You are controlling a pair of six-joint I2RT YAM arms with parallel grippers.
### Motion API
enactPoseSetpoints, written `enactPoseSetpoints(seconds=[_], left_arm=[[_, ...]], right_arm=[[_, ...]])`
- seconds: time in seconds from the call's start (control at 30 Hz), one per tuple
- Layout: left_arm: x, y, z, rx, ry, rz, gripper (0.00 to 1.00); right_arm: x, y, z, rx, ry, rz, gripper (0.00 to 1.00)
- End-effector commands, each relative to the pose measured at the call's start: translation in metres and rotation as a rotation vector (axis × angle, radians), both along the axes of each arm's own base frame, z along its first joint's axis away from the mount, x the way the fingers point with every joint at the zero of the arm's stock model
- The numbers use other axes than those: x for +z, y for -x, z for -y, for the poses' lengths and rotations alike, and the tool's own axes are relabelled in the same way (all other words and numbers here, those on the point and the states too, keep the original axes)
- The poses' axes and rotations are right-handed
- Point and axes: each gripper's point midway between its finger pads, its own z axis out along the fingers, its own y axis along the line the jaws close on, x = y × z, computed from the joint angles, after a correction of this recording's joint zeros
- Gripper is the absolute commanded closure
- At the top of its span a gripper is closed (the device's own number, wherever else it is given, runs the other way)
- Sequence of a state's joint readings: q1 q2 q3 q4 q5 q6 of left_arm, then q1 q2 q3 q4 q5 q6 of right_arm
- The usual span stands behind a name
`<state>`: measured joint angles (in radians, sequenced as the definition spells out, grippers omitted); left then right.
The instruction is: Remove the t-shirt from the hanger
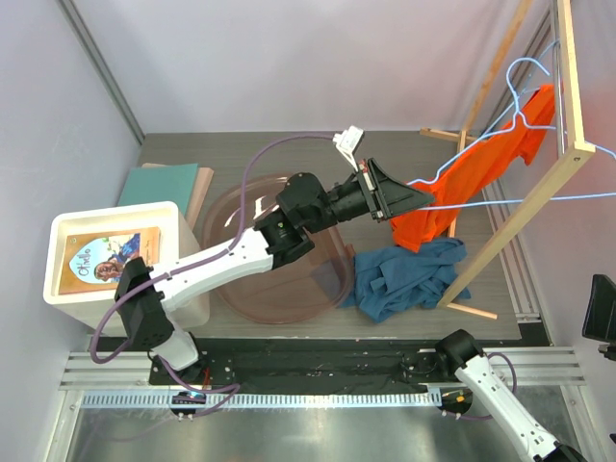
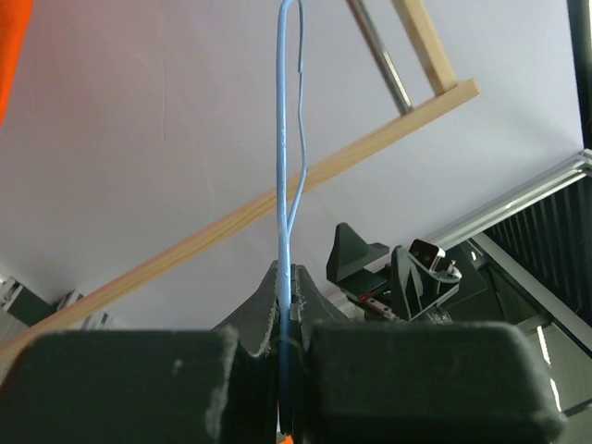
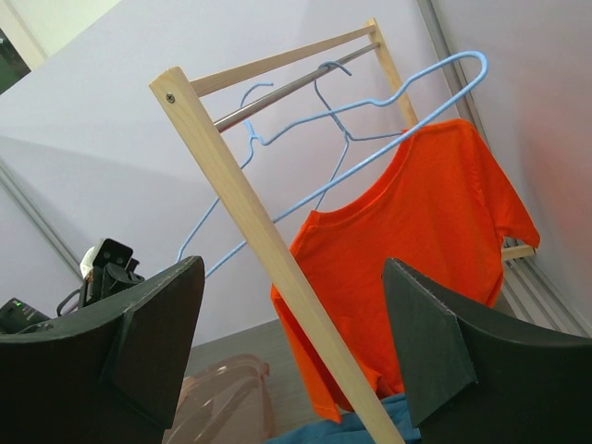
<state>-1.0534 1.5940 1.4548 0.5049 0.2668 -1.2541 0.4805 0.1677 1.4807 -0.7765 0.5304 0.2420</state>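
An orange t-shirt [image 1: 486, 164] hangs tilted on a light blue wire hanger [image 1: 525, 96] at the wooden rack [image 1: 539, 192]. My left gripper [image 1: 416, 199] is at the shirt's lower left edge. In the left wrist view it [image 2: 287, 282] is shut on the empty hanger's wire [image 2: 283, 166], with a sliver of orange cloth [image 2: 9, 55] at the top left. My right gripper [image 1: 602, 313] is at the far right edge, away from the shirt. In the right wrist view it [image 3: 291, 342] is open and empty, facing the shirt [image 3: 416, 240] and hanger [image 3: 407, 88] behind the rack post [image 3: 250, 222].
A blue t-shirt [image 1: 409, 274] lies heaped on the table under the rack. A translucent pink basin [image 1: 279, 250] sits under my left arm. A white bin [image 1: 58, 231] holding a book is at the left, with a teal board [image 1: 164, 183] behind it. One empty hanger hangs on the rail.
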Motion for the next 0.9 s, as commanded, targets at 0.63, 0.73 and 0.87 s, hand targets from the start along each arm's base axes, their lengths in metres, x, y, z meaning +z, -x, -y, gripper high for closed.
enactPoseSetpoints(seconds=[0.63,0.73,0.87], left_arm=[[0.021,0.032,-0.024,0.018,-0.082,0.454,1.0],[0.027,0.039,-0.026,-0.005,-0.05,0.497,1.0],[0.025,0.043,-0.022,-0.071,0.001,0.44,1.0]], right_arm=[[0.006,-0.013,-0.009,0.014,0.029,-0.034,0.17],[0.009,-0.02,-0.012,0.01,0.044,-0.066,0.17],[0.008,-0.028,-0.014,0.003,0.022,-0.095,0.17]])
